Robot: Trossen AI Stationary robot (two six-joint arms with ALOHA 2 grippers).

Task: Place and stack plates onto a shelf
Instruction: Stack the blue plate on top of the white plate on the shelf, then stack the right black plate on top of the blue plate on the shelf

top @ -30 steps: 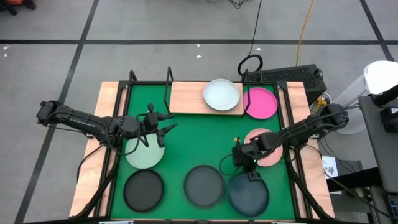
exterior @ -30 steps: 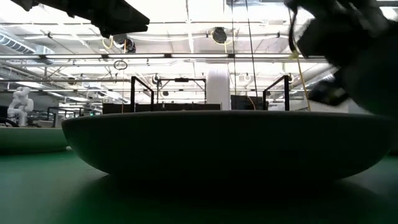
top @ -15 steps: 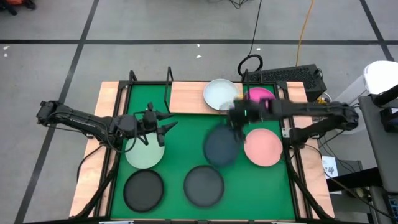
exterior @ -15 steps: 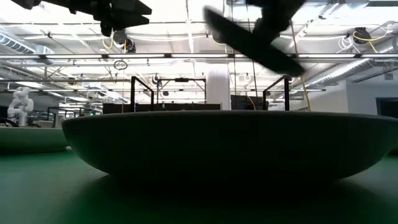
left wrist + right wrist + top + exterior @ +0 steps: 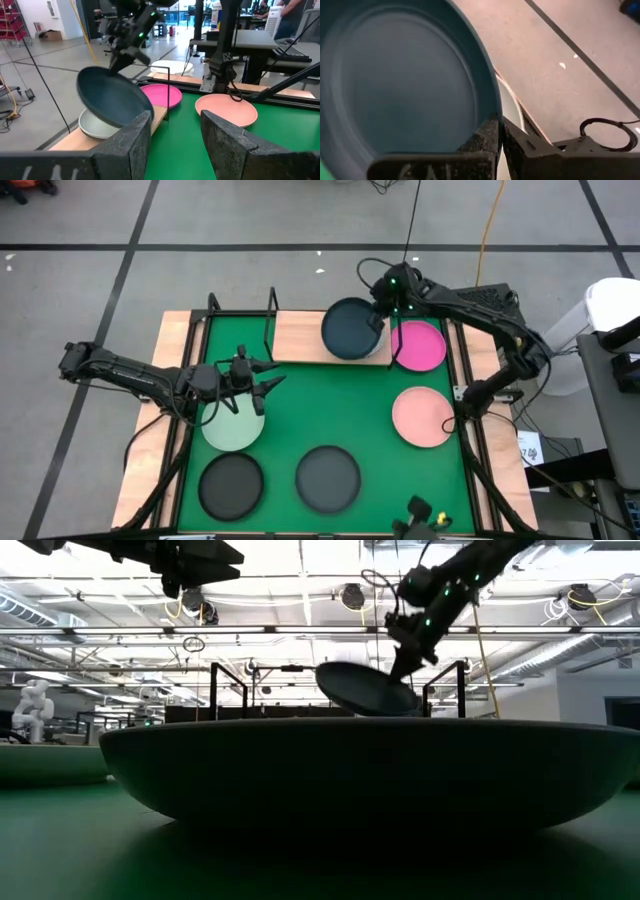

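Observation:
My right gripper (image 5: 379, 320) (image 5: 500, 131) is shut on a dark grey plate (image 5: 350, 330) (image 5: 365, 688) and holds it in the air over the light-wood shelf (image 5: 298, 338). A pale mint plate (image 5: 95, 126) sits on the shelf just under it. My left gripper (image 5: 256, 386) (image 5: 172, 131) hangs open above a second mint plate (image 5: 232, 427) on the mat's left. A magenta plate (image 5: 419, 346) rests at the shelf's right end. A light pink plate (image 5: 424, 418) and two dark plates (image 5: 232, 486) (image 5: 328, 479) lie flat on the green mat. My right gripper pinches the dark plate's rim (image 5: 490, 112) on the plate's right side, one finger (image 5: 485, 137) on the upper face and one beneath. It comes slanting down from above and the right. The plate is lifted clear and tilted, hovering over the mint plate on the shelf.
Black rod uprights (image 5: 271, 315) stand at the shelf's left and right ends and at the mat's far left corner. A coiled cable (image 5: 402, 283) and a dark box (image 5: 470, 302) lie beyond the far edge. A small dark object (image 5: 424, 516) sits at the near edge. One dark plate (image 5: 370, 772) fills the low view.
My right gripper has lifted the dark plate from the mat's near right corner and carried it fast toward the far edge, up past the left of the pink plate. It now holds the plate tilted above the mint plate on the shelf.

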